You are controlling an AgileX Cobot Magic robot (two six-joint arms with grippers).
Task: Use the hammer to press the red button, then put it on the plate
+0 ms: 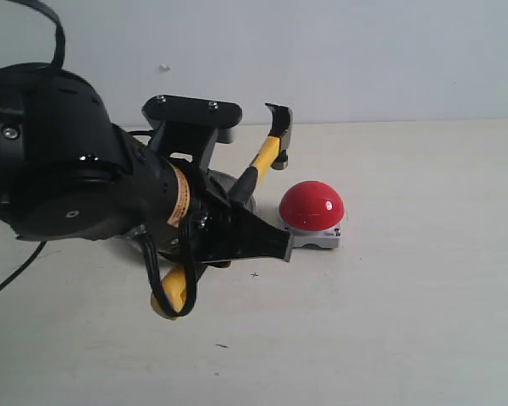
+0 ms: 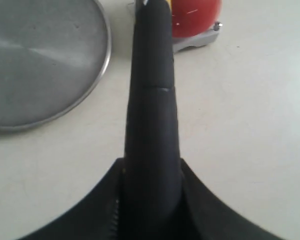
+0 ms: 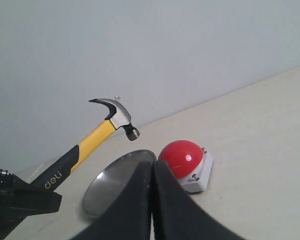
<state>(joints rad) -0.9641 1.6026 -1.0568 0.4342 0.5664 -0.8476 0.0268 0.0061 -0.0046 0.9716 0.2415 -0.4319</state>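
My left gripper [image 1: 230, 222] is shut on the black grip of the hammer [image 1: 267, 156], which slants upward. Its silver-grey head [image 1: 278, 134] hangs in the air behind and a little left of the red button [image 1: 311, 205]; the yellow looped end [image 1: 171, 293] sticks out below the gripper. In the left wrist view the handle [image 2: 152, 95] runs out between the jaws toward the button [image 2: 196, 17], with the plate [image 2: 40, 65] beside it. The right wrist view shows the hammer [image 3: 113, 116] raised over the plate [image 3: 115, 182], next to the button [image 3: 182, 156]. My right gripper [image 3: 152, 172] is shut and empty.
The left arm's bulky black body [image 1: 59, 161] fills the left of the exterior view and hides most of the plate. A pale tabletop [image 1: 423, 304] stretches to the right and front of the button. A plain wall [image 1: 364, 51] stands behind.
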